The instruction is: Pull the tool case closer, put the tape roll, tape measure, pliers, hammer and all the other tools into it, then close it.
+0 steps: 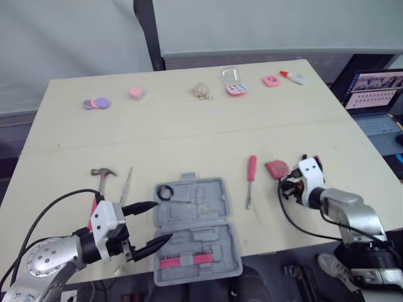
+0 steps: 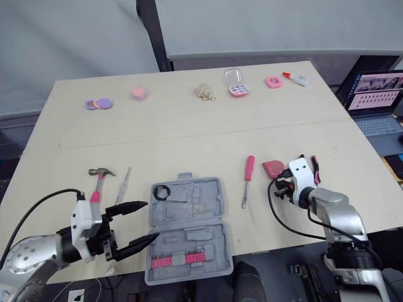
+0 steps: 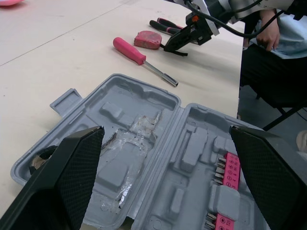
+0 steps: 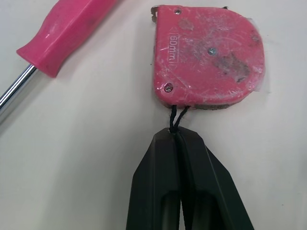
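The right gripper (image 4: 178, 136) is pinched closed on the black cord (image 4: 174, 116) of the pink tape measure (image 4: 208, 52), which lies on the table (image 1: 189, 135) just right of the screwdriver (image 1: 251, 176). The left gripper (image 1: 162, 221) hangs spread wide, holding nothing, at the open tool case (image 1: 195, 229) near the table's front edge. A black ring inside, probably the tape roll (image 1: 165, 192), looks packed; hammer (image 1: 101, 179), screwdriver and pliers (image 3: 168, 24) lie outside, and the lid is not yet closed

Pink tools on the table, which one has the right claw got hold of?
The tape measure: the right claw is shut on its black cord. The screwdriver beside it and the far-off hammer lie untouched.
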`<act>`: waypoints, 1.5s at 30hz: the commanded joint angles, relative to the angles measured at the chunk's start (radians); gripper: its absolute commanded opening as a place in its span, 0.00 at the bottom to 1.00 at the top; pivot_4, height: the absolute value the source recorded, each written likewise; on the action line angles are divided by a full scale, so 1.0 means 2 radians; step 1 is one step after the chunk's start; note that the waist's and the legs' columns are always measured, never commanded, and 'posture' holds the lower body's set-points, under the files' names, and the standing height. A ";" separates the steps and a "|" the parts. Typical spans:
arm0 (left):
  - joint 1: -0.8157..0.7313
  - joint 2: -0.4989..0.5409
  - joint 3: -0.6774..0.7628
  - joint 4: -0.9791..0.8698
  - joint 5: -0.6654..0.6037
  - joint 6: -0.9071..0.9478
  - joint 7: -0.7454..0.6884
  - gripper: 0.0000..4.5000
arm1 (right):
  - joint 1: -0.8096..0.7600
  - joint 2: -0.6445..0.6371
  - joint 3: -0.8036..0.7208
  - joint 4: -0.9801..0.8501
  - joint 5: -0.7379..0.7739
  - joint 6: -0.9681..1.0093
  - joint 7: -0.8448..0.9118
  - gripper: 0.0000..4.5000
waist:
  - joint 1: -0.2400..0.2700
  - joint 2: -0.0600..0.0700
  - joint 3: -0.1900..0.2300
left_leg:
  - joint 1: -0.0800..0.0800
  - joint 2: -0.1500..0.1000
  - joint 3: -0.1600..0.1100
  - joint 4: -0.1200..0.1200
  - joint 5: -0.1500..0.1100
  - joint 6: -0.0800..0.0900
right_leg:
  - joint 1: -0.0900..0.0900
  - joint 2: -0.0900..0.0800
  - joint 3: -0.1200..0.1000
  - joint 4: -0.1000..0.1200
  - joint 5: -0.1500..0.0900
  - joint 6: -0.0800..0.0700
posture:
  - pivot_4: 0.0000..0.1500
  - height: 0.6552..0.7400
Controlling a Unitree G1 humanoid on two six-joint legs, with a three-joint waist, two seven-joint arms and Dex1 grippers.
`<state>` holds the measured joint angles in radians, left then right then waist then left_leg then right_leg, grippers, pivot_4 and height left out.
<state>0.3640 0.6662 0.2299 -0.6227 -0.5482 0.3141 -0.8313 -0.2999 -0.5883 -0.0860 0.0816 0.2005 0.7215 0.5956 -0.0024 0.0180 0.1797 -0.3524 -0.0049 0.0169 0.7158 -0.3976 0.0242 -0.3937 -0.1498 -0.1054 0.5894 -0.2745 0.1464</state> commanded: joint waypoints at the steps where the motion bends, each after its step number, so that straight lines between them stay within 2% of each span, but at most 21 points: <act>1: 0.002 -0.003 0.000 -0.010 0.000 -0.011 -0.003 1.00 | 0.009 0.002 0.003 -0.007 0.003 0.011 -0.002 0.03 | 0.000 0.000 0.000 | 0.000 0.000 0.000 0.000 0.000 0.000 | 0.000 0.000 0.000 0.000 0.000 0.000 | 1.00 0.87; 7: 0.008 -0.004 -0.001 -0.007 0.002 -0.018 -0.008 1.00 | 0.026 0.003 -0.004 -0.026 0.006 0.025 -0.008 0.03 | 0.001 0.000 0.000 | 0.000 0.000 0.000 0.000 0.000 0.000 | 0.000 0.000 0.000 0.000 0.000 0.000 | 1.00 0.87; 22: 0.033 0.004 0.018 0.026 -0.007 -0.049 -0.052 1.00 | 0.148 0.021 -0.039 -0.205 0.046 0.120 -0.038 0.03 | 0.002 0.000 0.000 | 0.000 0.000 -0.001 0.000 0.000 -0.001 | 0.000 0.000 0.000 0.000 -0.001 -0.001 | 1.00 0.87; 34: 0.047 0.002 0.030 0.040 -0.017 -0.063 -0.087 1.00 | 0.214 0.044 -0.061 -0.285 0.070 0.161 -0.066 0.03 | 0.002 0.000 0.000 | 0.000 0.000 -0.001 0.000 0.000 -0.001 | 0.000 0.000 0.000 0.000 -0.001 -0.002 | 1.00 0.87; 45: 0.051 0.003 0.043 0.087 -0.006 -0.126 -0.144 1.00 | 0.258 0.063 -0.076 -0.345 0.088 0.192 -0.089 0.03 | 0.002 0.000 0.000 | 0.000 0.000 -0.001 0.000 -0.001 -0.001 | 0.000 0.000 0.000 -0.001 -0.002 -0.003 | 1.00 0.87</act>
<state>0.4601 0.6695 0.2993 -0.4499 -0.5595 0.0889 -1.1042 0.2000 -0.4660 -0.2252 -0.5808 0.3631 1.0891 0.4358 0.0018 0.0188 0.1802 -0.3524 -0.0040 0.0138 0.7149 -0.3989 0.0224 -0.3945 -0.1496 -0.1061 0.5881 -0.2776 0.1407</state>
